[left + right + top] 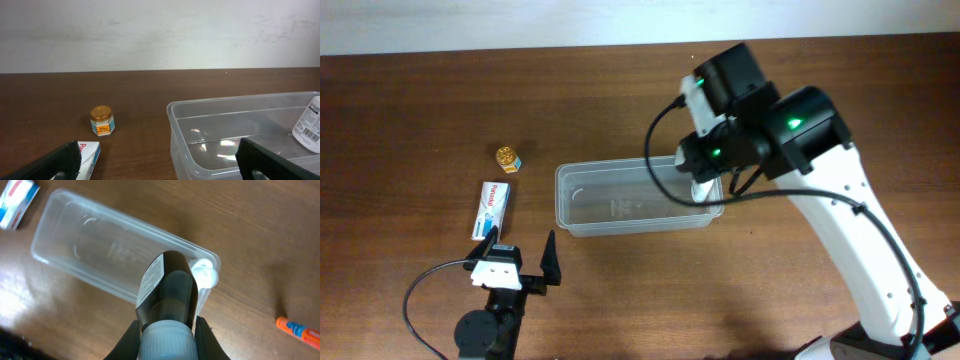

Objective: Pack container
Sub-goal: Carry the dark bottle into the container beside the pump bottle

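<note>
My right gripper (167, 332) is clamped on the dark bottle (167, 287), nose down over the near end of the container (85, 245), whose long axis runs away ahead and to my left. My left gripper (518, 258), spread wide and empty, sits short of the far end, so this drop looks mine.

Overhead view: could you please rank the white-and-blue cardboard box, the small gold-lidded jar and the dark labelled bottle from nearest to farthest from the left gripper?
1. White-and-blue cardboard box, just ahead of the left gripper.
2. Small gold-lidded jar, farther back, beyond the box.
3. Dark labelled bottle, far right, over the clear plastic container.
</note>
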Controlling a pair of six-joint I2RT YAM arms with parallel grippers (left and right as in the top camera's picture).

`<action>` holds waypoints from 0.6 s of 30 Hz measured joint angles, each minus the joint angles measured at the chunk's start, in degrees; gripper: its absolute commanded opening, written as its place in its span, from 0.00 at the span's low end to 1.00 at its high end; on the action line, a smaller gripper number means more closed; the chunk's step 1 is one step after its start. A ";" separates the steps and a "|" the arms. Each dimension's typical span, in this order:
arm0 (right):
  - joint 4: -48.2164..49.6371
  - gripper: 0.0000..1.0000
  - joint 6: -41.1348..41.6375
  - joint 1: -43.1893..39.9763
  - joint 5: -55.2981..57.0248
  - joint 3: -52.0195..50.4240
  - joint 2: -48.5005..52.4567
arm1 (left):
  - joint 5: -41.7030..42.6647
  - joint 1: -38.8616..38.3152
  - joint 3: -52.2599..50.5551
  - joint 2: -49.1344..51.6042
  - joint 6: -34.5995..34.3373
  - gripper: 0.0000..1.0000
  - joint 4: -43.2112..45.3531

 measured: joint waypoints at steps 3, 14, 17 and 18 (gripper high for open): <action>0.02 0.17 -2.75 1.75 0.22 0.00 0.09 | 0.00 0.00 0.00 0.00 0.02 0.99 0.00; 0.46 0.17 -7.74 1.90 2.58 -1.03 8.83 | 0.00 0.00 0.00 0.00 0.00 0.99 0.00; 0.50 0.17 -8.48 1.90 2.64 -1.14 12.33 | 0.00 0.00 0.00 0.00 0.02 1.00 0.00; 0.52 0.17 -8.72 1.90 2.67 -1.14 13.40 | 0.00 0.00 0.00 0.00 0.02 0.99 0.00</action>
